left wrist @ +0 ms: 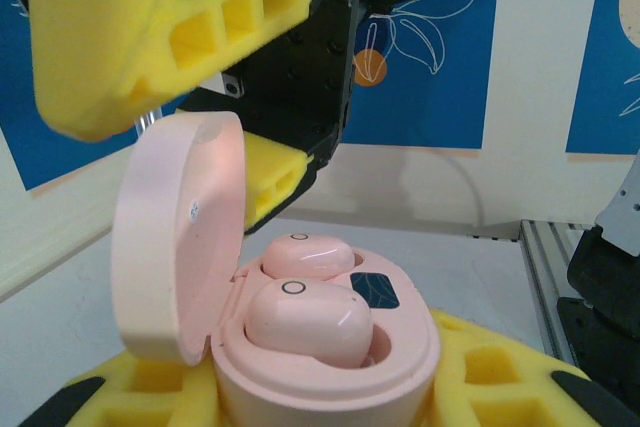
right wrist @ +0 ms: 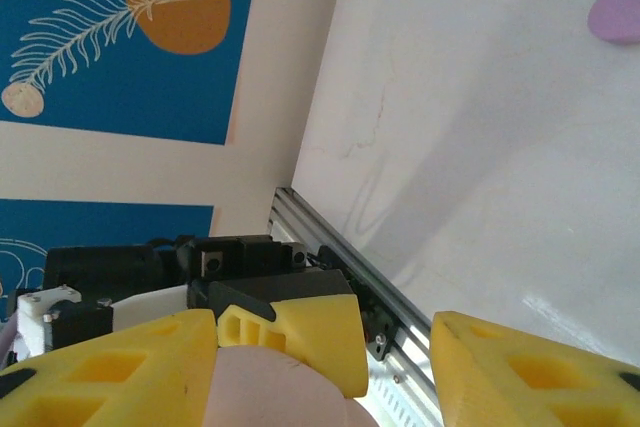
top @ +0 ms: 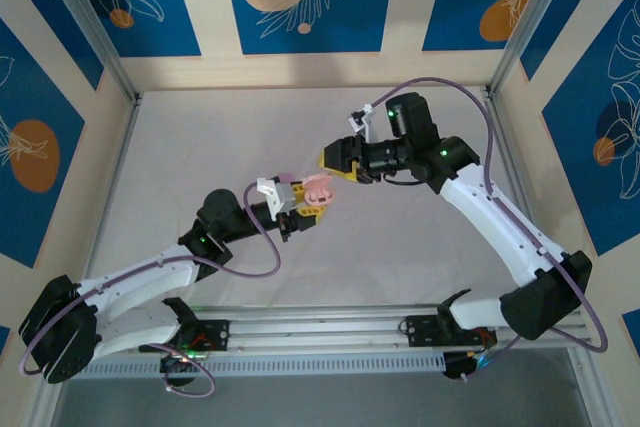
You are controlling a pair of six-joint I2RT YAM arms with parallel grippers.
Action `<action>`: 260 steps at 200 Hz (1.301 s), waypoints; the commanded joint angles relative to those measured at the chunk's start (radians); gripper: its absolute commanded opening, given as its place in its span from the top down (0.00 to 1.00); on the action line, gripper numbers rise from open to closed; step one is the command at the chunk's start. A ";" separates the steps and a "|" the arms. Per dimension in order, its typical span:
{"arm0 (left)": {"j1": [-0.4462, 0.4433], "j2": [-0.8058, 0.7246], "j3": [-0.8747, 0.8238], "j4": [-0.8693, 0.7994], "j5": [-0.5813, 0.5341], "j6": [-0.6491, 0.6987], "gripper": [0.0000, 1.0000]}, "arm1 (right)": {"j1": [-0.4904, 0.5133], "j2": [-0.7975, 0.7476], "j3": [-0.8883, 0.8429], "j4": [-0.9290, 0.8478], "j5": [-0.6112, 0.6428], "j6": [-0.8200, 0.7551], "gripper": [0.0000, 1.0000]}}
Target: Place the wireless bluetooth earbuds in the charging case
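Left gripper (top: 305,205): fingers clamped on the pink charging case (left wrist: 330,372), lid (left wrist: 170,237) up, both pink earbuds (left wrist: 305,319) sitting in their wells. Right gripper (left wrist: 200,107): fingers apart, straddling the lid. Best play: hold the case steady and press the lid down squarely, clear of the buds.

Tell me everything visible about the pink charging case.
The pink charging case is a smooth, matte-plastic pebble, held between the left gripper's yellow fingers. Its hinged lid stands open, upright. Two pink earbuds sit in its wells beside a dark panel. The right gripper hangs open at the lid.
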State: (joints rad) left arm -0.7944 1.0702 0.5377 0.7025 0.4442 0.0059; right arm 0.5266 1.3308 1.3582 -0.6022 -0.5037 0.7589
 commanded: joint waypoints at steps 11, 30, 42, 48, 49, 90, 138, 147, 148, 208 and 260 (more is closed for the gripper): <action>-0.013 -0.003 0.043 0.026 -0.001 -0.014 0.68 | 0.021 0.009 0.036 -0.062 -0.039 -0.042 0.42; -0.013 -0.001 0.044 0.028 -0.010 -0.014 0.68 | 0.027 0.006 0.033 -0.087 -0.048 -0.059 0.43; -0.014 -0.003 0.044 0.028 -0.016 -0.014 0.68 | 0.029 0.001 0.028 -0.107 -0.051 -0.069 0.44; -0.013 -0.004 0.044 0.028 -0.018 -0.014 0.68 | 0.029 -0.004 0.025 -0.113 -0.050 -0.072 0.44; -0.013 -0.004 0.044 0.028 -0.018 -0.014 0.68 | 0.029 -0.004 0.024 -0.114 -0.050 -0.072 0.44; -0.012 -0.008 0.044 0.034 -0.018 -0.018 0.68 | -0.002 -0.076 -0.058 -0.065 -0.089 -0.042 0.43; -0.013 -0.004 0.044 0.076 -0.011 -0.044 0.67 | -0.072 -0.168 -0.217 0.137 -0.283 0.065 0.40; -0.013 0.000 0.045 0.085 -0.006 -0.050 0.67 | -0.071 -0.168 -0.226 0.151 -0.301 0.071 0.40; -0.013 0.000 0.046 0.085 -0.006 -0.050 0.67 | -0.071 -0.168 -0.226 0.152 -0.303 0.073 0.40; -0.013 0.022 0.052 0.118 0.004 -0.072 0.67 | -0.027 -0.079 -0.211 0.151 -0.356 0.068 0.44; -0.013 0.020 0.051 0.112 -0.002 -0.070 0.66 | -0.014 -0.048 -0.221 0.195 -0.391 0.080 0.53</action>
State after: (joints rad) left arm -0.7952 1.0992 0.5545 0.7467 0.4339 -0.0540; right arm 0.5003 1.2709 1.1366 -0.4225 -0.8555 0.8246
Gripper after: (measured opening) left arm 0.342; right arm 0.485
